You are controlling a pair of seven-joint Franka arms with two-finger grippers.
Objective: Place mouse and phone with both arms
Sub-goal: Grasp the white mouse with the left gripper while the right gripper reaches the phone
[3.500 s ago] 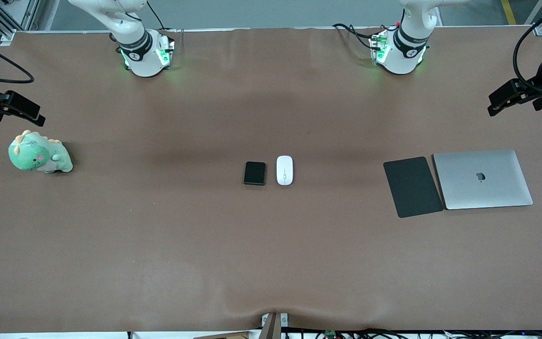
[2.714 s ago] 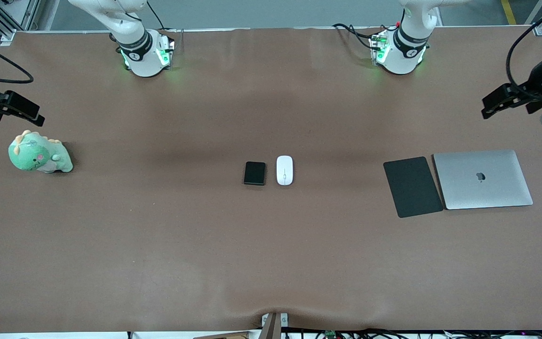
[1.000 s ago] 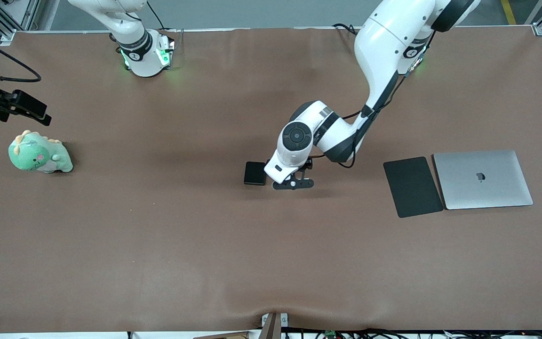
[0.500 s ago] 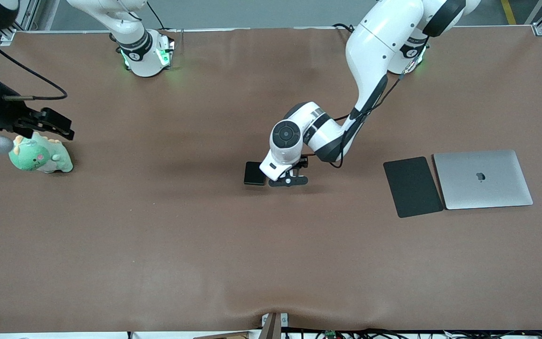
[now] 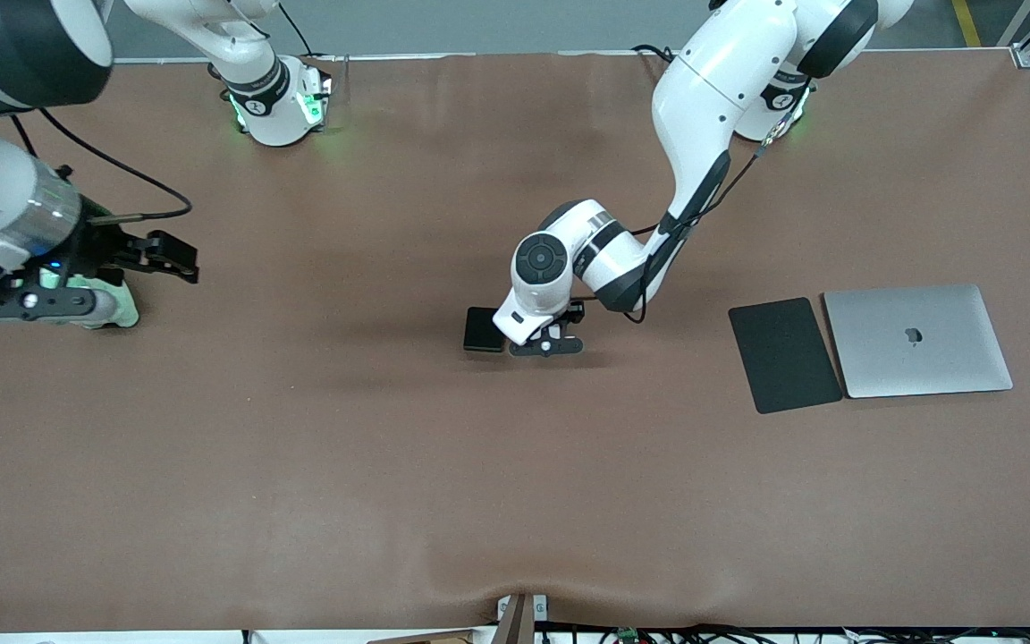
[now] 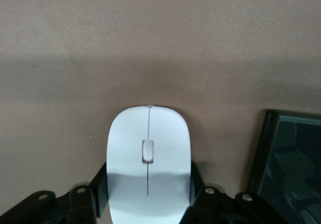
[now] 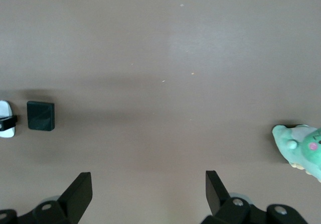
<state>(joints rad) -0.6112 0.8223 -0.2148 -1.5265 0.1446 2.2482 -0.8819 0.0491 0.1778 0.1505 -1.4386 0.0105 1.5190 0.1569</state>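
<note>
Right now my left tool (image 5: pixel 546 344) is down at the middle of the surface (image 5: pixel 515 501), set astride the mouse (image 6: pixel 149 153). The mouse lies flat on the surface with the phone (image 5: pixel 482 328) just beside it, toward the right arm's end. In the left wrist view the tool flanks the rear half of the mouse. I cannot tell whether it is pressing the shell or only standing close to it.

I judge the step in hand to be the pick-up of the mouse. The shell is glossy and curved, so it will likely slip if squeezed high on its rounded top. I want the grip low on the two long sides, square to the grey line down its middle, and firm before any lift. The lift should go straight up, because the phone is close enough that a sideways drag could knock it. The black mouse pad (image 5: pixel 783 355) beside the laptop (image 5: pixel 917 340), on the side toward the right arm's end, looks like the likely place for the mouse.

My right tool (image 7: pixel 148 204) is spread wide and hangs over the bare surface beside the green plush toy (image 7: pixel 301 146), well apart from the phone. It needs to travel toward the phone without crowding my left arm.
</note>
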